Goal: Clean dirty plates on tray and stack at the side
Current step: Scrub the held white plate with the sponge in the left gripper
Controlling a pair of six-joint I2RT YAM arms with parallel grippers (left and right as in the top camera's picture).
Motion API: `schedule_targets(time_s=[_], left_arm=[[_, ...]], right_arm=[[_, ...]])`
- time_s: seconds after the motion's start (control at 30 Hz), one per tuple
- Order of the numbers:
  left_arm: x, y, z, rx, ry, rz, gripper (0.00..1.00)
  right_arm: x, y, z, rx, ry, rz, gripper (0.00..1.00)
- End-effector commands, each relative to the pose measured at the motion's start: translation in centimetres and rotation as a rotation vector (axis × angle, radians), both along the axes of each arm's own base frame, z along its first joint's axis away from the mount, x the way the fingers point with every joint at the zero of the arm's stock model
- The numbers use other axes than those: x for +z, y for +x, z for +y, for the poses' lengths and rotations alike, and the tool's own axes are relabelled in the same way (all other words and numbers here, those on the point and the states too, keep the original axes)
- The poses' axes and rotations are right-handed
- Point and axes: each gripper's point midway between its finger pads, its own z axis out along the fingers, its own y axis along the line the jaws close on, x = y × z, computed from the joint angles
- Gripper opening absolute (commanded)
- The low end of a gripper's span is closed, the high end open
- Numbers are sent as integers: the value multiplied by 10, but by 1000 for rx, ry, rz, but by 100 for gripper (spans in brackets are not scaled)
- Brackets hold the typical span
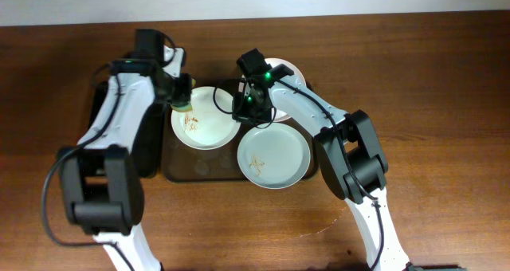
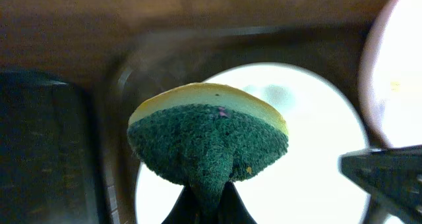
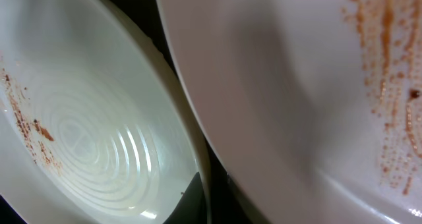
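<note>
we judge the job barely begun: the tray (image 1: 203,167) lies mid-bench toward the far edge, and the left-hand plate (image 1: 205,126) and the near-right plate (image 1: 273,161) on it both show brown smears. a third plate (image 1: 288,70) sits at the tray's far right corner, mostly hidden under the right arm, and nothing is stacked at either side. the left gripper (image 2: 208,204) is clamped on a yellow-and-green sponge (image 2: 208,141) hovering over the left-hand plate's far rim, while the right gripper (image 1: 245,105) is down among the plates, shut, and we cannot tell whether it is gripping a thin plate rim.
</note>
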Motion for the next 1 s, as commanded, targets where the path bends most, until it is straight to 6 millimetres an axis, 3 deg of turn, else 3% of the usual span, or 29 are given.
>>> schedule_targets(time_s=[0.0,0.03,0.2,0.27,0.4,0.43,0.5,0.57,0.7,0.8,0.87,0.97], left_arm=[[-53,-7,6,24,112,105,1],[-73,-12,5,20,112,152,1],[-110,-31,-6,-13,110,251,1],[-123,-50,-14,-34,87,318,1],[-108,-103,-62,-282,-202,476,1],[-105,-114,-65,-309,-226,516,1],[-104,-126,-59,-306,-207,567,1],[-109,-113,-49,-257,-164,530,1],[-126,-60,30,190,216,369,1],[-119,-49,66,347,404,287,1],[-116,-49,71,361,449,275,1],[-116,-78,58,288,480,392,1]], right_arm=[[-22,-10,-3,13,-36,38,4],[-22,-9,-3,12,-38,35,4],[-22,-8,-3,12,-34,29,4],[-22,-7,-2,12,-33,27,4],[-21,-6,-2,12,-30,21,4],[-21,-6,-1,12,-30,21,4],[-21,-6,-1,12,-29,21,4],[-21,-6,-1,12,-29,21,4],[-21,-6,-1,12,-29,21,5],[-21,-6,-1,12,-30,21,5],[-21,-5,-1,12,-29,18,4],[-21,-3,-2,9,-35,9,5]])
